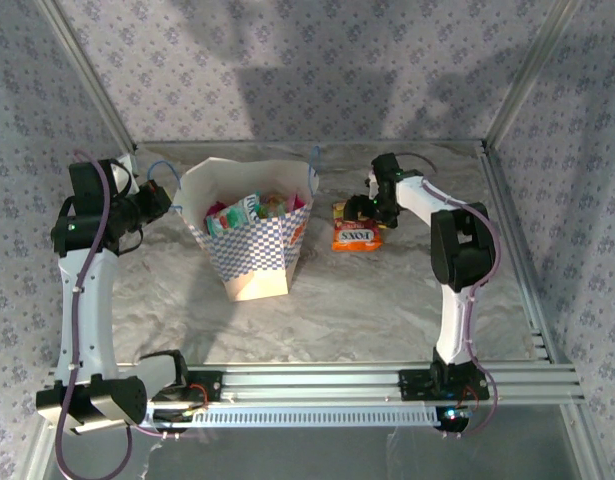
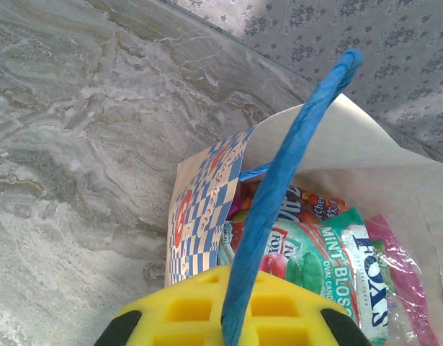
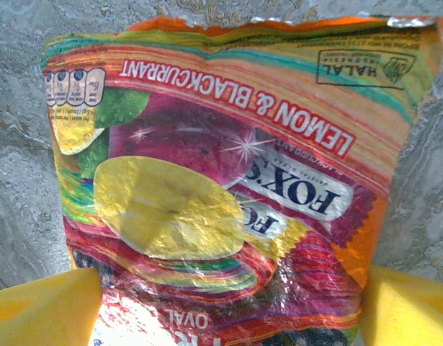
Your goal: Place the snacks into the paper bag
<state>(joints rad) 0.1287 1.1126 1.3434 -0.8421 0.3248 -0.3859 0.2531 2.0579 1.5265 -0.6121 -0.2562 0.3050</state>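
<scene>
The paper bag [image 1: 249, 240] stands upright left of centre, with several snacks in it, among them a teal-white mint packet [image 2: 329, 259] and a pink-edged one [image 2: 407, 281]. My left gripper [image 1: 159, 203] is shut on the bag's blue cord handle [image 2: 289, 158], which runs into the seam between the yellow fingers [image 2: 185, 310]. To the right of the bag an orange packet [image 1: 357, 237] lies flat on the table. My right gripper [image 1: 372, 207] hovers over it, open. A multicoloured lemon-and-blackcurrant packet [image 3: 228, 180] lies between its spread yellow fingers [image 3: 45, 310]. An orange edge [image 3: 207, 23] peeks out beneath.
The marbled table [image 1: 367, 310] is ringed by an aluminium frame [image 1: 387, 378] and patterned walls. The second blue handle [image 1: 313, 175] stands up at the bag's far right corner.
</scene>
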